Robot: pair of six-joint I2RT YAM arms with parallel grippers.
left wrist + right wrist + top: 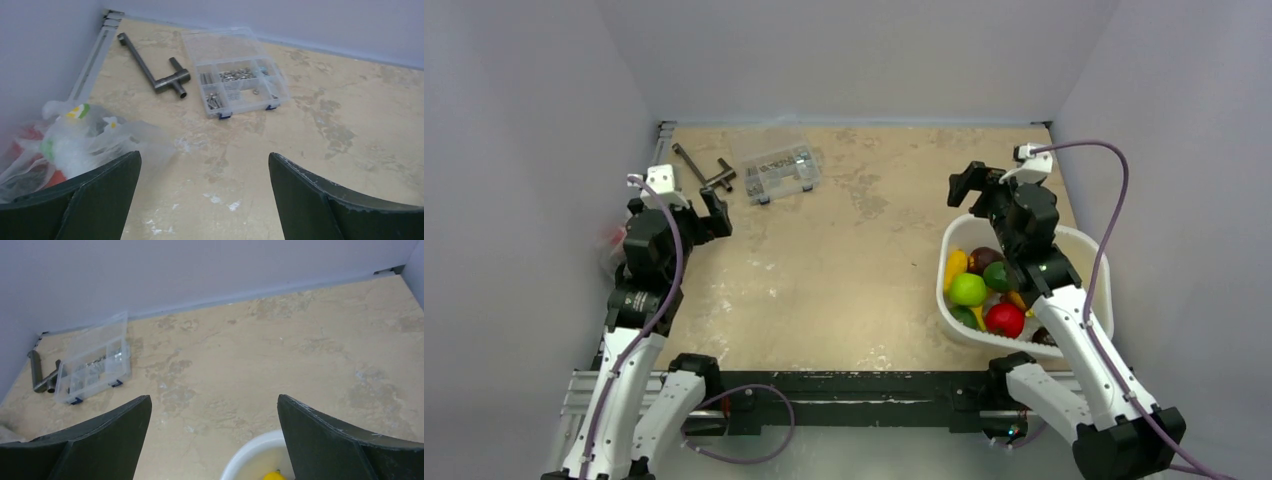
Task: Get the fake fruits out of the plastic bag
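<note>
The plastic bag (85, 145), clear crinkly film with flower and citrus print, lies crumpled at the table's left edge. Red and orange-red fake fruits (30, 137) show through it; the grape bunch is not visible. In the top view only a sliver of the bag (611, 243) shows beside the left arm. My left gripper (205, 165) is open and empty, above bare table just right of the bag, and also shows in the top view (716, 213). My right gripper (214, 407) is open and empty, above the far rim of a white basin (1096, 247).
The white basin holds a yellow banana (955, 266), a green apple (968, 289), a red fruit (1005, 319) and dark pieces. A clear compartment box (777, 171) and a metal T-wrench (704, 171) lie at the back left. Walls enclose the table.
</note>
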